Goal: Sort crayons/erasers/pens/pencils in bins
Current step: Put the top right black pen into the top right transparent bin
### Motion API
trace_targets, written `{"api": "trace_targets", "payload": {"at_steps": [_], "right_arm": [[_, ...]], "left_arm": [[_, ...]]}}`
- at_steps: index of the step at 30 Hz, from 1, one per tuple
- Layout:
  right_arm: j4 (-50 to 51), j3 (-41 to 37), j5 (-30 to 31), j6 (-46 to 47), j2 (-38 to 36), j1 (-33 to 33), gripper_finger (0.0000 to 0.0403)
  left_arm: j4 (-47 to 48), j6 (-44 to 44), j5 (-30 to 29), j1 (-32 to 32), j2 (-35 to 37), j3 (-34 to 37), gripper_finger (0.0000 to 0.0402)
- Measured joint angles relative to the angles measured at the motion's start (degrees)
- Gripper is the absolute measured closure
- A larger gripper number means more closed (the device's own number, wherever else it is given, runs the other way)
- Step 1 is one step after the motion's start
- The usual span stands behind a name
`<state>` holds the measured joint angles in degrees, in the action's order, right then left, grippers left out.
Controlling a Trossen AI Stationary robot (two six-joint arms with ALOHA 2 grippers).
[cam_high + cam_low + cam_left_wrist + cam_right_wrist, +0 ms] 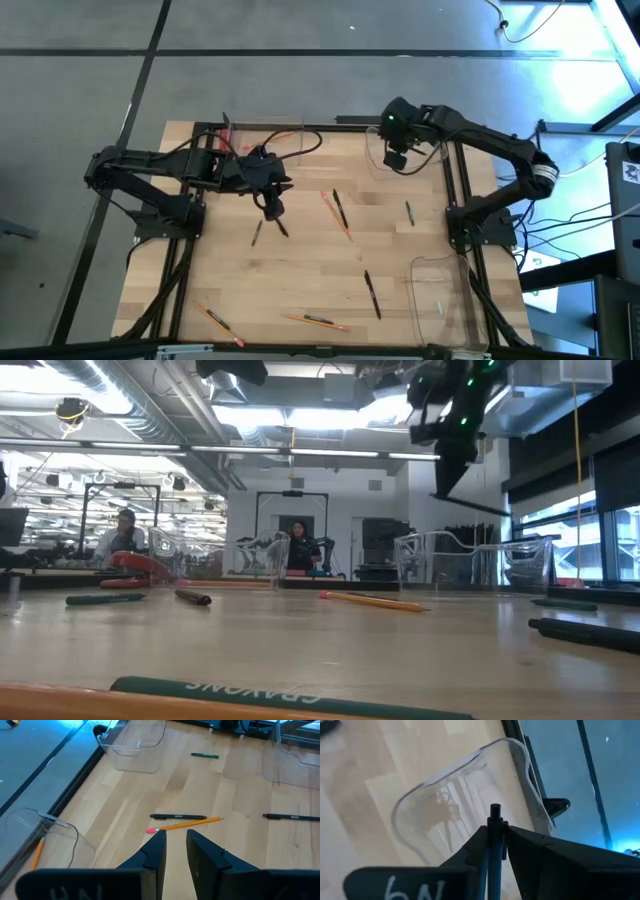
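My right gripper hovers over the clear bin at the table's far right and is shut on a black pen. My left gripper is open and holds nothing. It hangs over the table's left middle, short of a black pen and an orange pencil that lie flat on the wood. More pens and pencils lie scattered. A second bin sits at the far left and a third at the near right. My right gripper pinches the black pen between its two fingers. The pen lies along the fingers, and its end sticks out past the fingertips. It is lifted clear, above the far-right bin's open top. In the low view it slants down below the gripper.
A green crayon lies near the far-right bin. One pencil lies inside the far-left bin. Two short dark sticks lie beside the left gripper. People sit in the room beyond the table. Bare wood stretches across the table's middle.
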<state>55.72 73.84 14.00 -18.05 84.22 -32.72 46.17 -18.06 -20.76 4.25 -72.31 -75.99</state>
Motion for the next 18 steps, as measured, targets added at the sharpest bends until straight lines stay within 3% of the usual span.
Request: {"api": "trace_targets", "payload": {"at_steps": [7, 18], "right_arm": [[-3.30, -0.02, -0.14, -7.69, 7.49, -2.77, 0.0337], [-4.42, -0.04, -5.08, -7.93, 14.46, -4.58, 0.0337]], "left_arm": [[0.00, -1.06, -0.17, 0.00, 0.00, 0.00, 0.0333], [0.00, -1.38, -0.19, 0.00, 0.00, 0.00, 0.0333]]}}
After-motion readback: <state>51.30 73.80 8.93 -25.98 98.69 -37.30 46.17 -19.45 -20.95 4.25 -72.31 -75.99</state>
